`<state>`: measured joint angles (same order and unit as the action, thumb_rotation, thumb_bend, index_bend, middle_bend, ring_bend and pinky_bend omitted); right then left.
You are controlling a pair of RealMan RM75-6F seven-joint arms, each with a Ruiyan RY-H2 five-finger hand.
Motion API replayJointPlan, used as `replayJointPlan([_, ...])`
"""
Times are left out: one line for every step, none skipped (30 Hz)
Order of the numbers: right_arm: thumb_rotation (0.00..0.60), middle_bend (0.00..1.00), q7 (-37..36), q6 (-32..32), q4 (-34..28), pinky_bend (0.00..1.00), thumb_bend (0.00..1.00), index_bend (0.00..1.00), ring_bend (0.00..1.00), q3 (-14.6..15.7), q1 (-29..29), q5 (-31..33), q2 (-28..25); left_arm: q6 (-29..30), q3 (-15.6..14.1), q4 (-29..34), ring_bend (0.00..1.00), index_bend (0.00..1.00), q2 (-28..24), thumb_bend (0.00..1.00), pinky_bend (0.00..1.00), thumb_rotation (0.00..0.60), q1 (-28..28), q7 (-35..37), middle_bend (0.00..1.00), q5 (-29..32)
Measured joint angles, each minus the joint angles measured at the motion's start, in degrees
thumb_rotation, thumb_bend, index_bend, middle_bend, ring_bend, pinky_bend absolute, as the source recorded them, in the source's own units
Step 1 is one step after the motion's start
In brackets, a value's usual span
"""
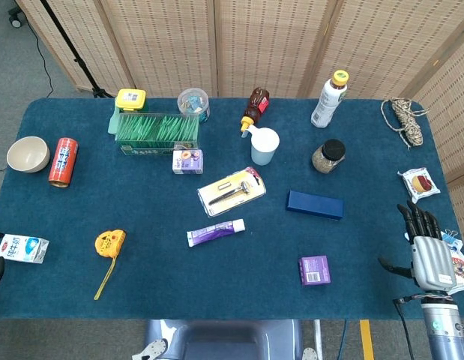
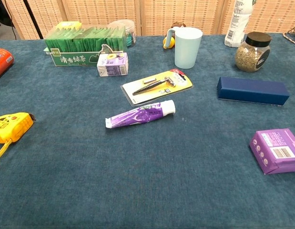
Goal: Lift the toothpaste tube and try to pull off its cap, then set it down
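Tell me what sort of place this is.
Probably a staged test setup, not a home: a blue-covered table of unrelated goods, such as a toothpaste tube and a packaged razor, ringed by woven folding screens.

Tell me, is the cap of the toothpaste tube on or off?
On. The toothpaste tube lies flat on the table, its white cap attached at its right end.
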<state>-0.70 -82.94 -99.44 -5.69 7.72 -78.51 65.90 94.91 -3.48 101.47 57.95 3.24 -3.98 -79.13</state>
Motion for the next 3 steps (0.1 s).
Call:
replayJointPlan([0.600, 0.00, -0.1, -0.2, 0.0, 0.00, 0.00, 0.03, 0.00, 0.0, -0.1, -0.1, 0.0, -0.2, 0.1, 0.3, 0.24, 0.33, -0.2, 0.45, 0.26, 0.600, -0.1, -0.1, 0.29, 0.0])
replayJointPlan([0.600, 0.00, -0.1, -0.3, 0.2, 0.00, 0.00, 0.03, 0.00, 0.0, -0.3, -0.1, 0.1, -0.3, 0.2, 0.4, 0.24, 0.34, -0.3, 0.45, 0.26, 0.600, -0.1, -0.3, 0.29, 0.0])
replayJointPlan([0.600, 0.00, -0.2, -0.3, 0.2, 0.00, 0.00, 0.03, 0.00, 0.0, -0.4, -0.1, 0.1, -0.5, 0.3, 0.7, 0.24, 0.34, -0.4, 0.45, 0.26, 0.600, -0.2, -0.4, 0.29, 0.0])
